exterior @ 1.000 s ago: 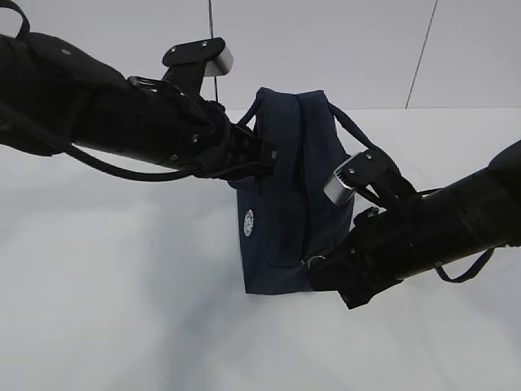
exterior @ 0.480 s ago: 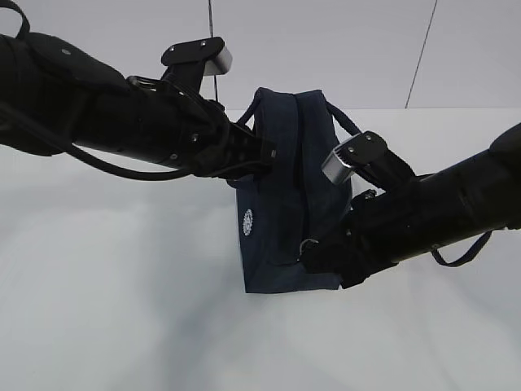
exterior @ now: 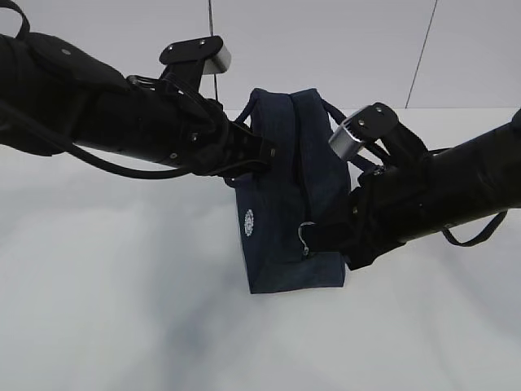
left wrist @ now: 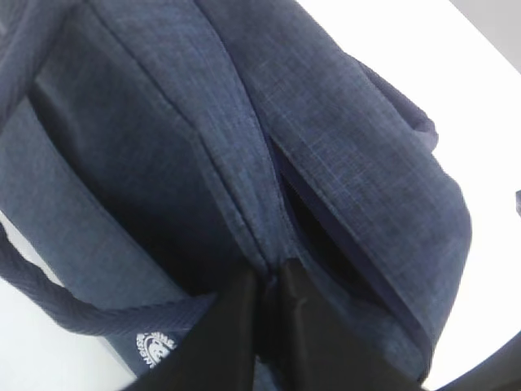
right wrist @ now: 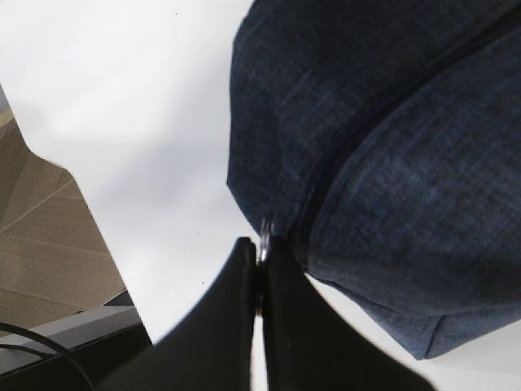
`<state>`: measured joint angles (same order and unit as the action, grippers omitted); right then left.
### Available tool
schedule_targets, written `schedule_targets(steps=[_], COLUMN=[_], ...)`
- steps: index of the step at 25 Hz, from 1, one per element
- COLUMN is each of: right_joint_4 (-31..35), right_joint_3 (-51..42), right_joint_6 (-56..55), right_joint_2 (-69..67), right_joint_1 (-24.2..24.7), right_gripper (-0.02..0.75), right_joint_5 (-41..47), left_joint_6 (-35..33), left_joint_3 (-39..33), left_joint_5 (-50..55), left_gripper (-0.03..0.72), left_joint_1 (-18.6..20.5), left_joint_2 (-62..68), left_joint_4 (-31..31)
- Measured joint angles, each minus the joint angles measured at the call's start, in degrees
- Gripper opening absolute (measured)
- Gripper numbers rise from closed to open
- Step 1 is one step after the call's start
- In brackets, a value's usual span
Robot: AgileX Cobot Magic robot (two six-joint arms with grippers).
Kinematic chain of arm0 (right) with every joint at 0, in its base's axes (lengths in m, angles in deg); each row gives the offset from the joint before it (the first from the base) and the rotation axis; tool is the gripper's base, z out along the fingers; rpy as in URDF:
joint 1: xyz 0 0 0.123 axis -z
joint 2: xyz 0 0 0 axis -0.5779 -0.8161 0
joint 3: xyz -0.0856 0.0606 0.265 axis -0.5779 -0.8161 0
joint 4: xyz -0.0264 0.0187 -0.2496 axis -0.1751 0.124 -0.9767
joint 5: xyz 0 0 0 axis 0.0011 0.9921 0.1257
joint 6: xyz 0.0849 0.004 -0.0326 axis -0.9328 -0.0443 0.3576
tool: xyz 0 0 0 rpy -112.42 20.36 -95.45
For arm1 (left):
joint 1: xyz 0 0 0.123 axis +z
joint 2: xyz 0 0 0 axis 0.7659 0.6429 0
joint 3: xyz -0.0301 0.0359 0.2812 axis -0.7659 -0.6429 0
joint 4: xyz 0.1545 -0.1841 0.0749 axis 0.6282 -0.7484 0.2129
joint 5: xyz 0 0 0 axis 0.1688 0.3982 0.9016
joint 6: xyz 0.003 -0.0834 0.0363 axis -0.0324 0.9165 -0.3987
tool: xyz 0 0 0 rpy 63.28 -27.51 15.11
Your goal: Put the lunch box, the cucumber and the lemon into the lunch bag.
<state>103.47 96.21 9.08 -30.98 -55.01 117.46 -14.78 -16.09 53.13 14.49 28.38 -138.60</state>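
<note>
Two arms, both matte black, thick and tubular. Left arm [exterior: 98, 114] fills the upper left of the exterior frame; a thin black cable loops under it and small silver screw heads dot the casing near the wrist. A black bracket with a silver-grey camera housing [exterior: 202, 55] sits on top of the wrist. Right arm [exterior: 456, 195] enters from the right edge, same black casing, with a matching silver-fronted camera block [exterior: 358, 134] and a black cable loop hanging beneath. Wrist views show smooth black tapered fingers [left wrist: 236, 326].

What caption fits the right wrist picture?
Right gripper pinches the silver ring pull on the navy lunch bag.
</note>
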Motion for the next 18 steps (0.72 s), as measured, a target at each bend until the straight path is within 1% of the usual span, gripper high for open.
schedule_targets(steps=[18], right_joint_4=[-0.81], right_joint_3=[0.68], right_joint_6=[-1.6], right_joint_2=[1.68], right_joint_1=[0.0], right_gripper=[0.0], right_joint_5=[0.0], left_joint_6=[0.0], left_joint_3=[0.0], left_joint_5=[-1.6], left_gripper=[0.015], left_joint_1=[0.0], left_joint_2=[0.0], left_joint_4=[-0.13])
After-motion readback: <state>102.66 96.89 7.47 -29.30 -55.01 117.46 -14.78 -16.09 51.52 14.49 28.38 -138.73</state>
